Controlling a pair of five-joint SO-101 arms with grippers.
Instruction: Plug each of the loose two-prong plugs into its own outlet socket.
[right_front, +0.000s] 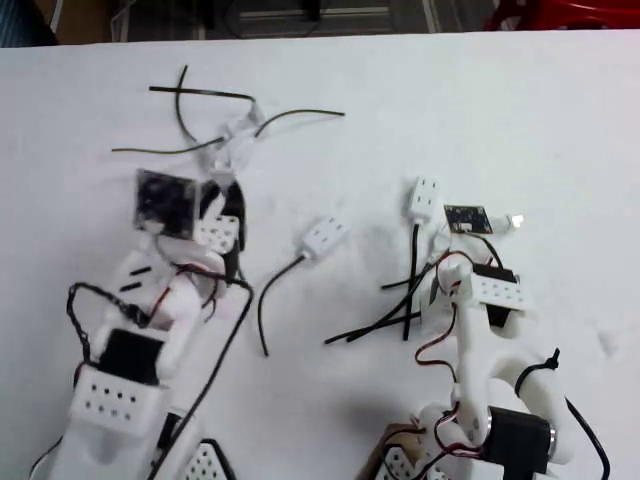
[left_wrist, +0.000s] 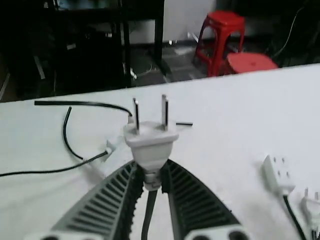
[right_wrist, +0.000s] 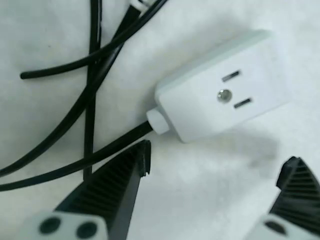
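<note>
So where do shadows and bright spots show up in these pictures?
Right wrist view: soft shadow beside the white rectangular outlet socket. Left wrist view: dark room behind; white tabletop and the white two-prong plug in the left fingers brightly lit. High view: small light glowing by an arm.

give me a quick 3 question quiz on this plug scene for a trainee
1. True or false: the left tool is shut on a plug.
2. The right tool is: A) open by a socket; B) shut and empty; C) shut on a plug.
3. Fill in: the held plug has ___ prongs.
Key: 1 true; 2 A; 3 two.
</note>
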